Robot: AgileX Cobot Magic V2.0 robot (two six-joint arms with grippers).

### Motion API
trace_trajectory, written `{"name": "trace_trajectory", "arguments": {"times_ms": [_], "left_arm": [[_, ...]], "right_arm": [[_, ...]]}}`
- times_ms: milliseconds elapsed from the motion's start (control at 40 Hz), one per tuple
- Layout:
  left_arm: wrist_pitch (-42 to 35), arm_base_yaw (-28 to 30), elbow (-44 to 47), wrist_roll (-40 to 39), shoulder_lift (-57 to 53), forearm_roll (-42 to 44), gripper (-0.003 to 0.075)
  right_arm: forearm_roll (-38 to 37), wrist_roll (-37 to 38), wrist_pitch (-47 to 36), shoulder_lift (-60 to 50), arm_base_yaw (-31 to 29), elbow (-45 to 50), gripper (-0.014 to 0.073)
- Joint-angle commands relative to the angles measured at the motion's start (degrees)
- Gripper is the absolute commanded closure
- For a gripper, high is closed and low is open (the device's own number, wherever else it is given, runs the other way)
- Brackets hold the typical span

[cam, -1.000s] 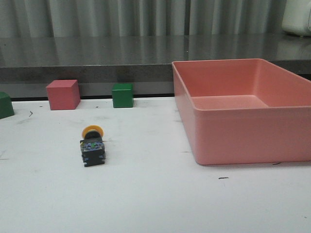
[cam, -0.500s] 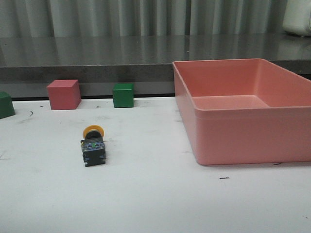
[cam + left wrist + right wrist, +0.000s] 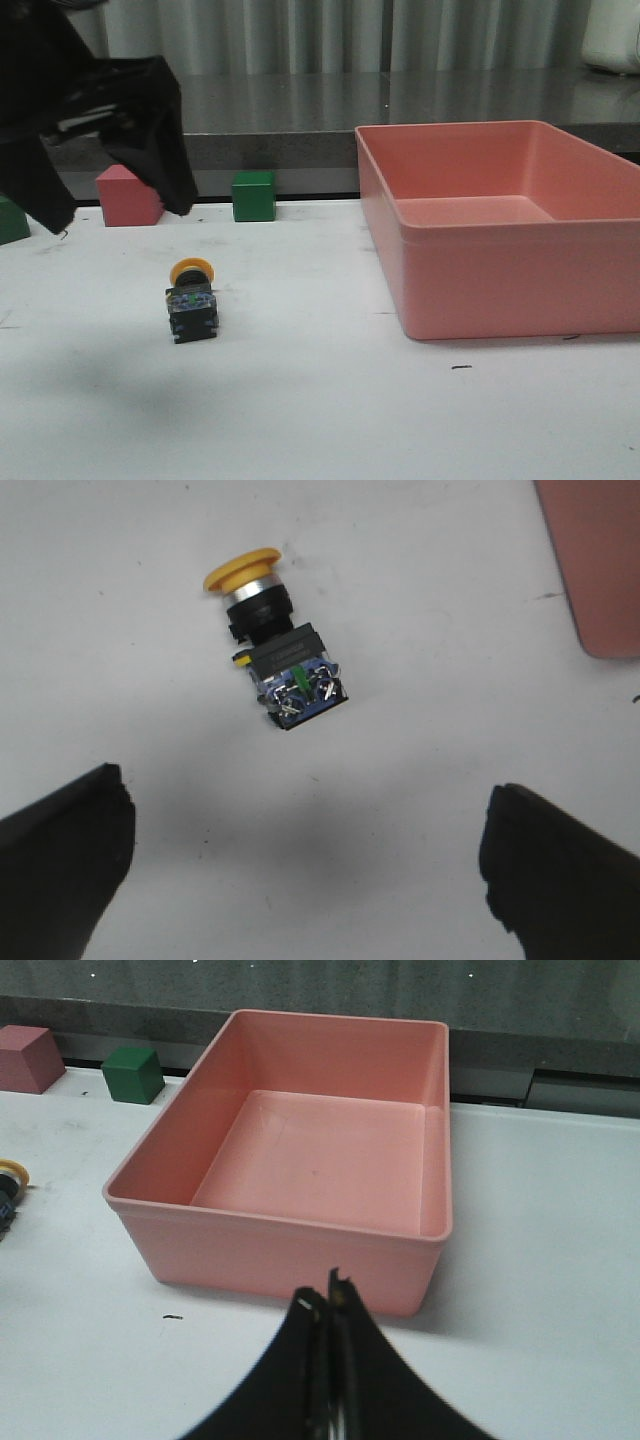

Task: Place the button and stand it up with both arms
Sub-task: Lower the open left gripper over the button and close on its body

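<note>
The button [image 3: 190,300] lies on its side on the worktop [image 3: 320,410], left of centre, yellow cap toward the back edge, terminal end toward the front. Left gripper [image 3: 115,213] hangs above and in front of it, fingers [image 3: 60,865] spread wide, touching nothing (button sits between them in the wrist view, well clear). Right gripper [image 3: 330,1305] has its fingers pressed together, empty, in front of the pink bin [image 3: 500,290] on the worktop's right side. Pink cube [image 3: 126,195] and green cube [image 3: 253,196] sit along the back edge.

Yellow-capped button [image 3: 190,300] (black base), pink bin [image 3: 500,270].
</note>
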Motion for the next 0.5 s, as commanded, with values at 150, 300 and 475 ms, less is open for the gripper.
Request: {"name": "trace_trajectory", "arguments": {"times_ms": [150,300,475], "left_arm": [[9.4,-0.4,-15.4,-7.3,12.3,0.2,0.0051],[15.6,-0.4,-23.2,-12.5,19.2,4.7,0.0051],[17.2,-0.4,-30.0,-13.1,25.0,5.1,0.0051]], "right_arm": [[-1.5,-0.1,-4.6,0.5,-0.2,-1.4,0.0664],[-1.5,-0.1,-4.6,0.5,-0.2,-1.4,0.0664],[-1.5,-0.1,-4.6,0.5,-0.2,-1.4,0.0664]]}}
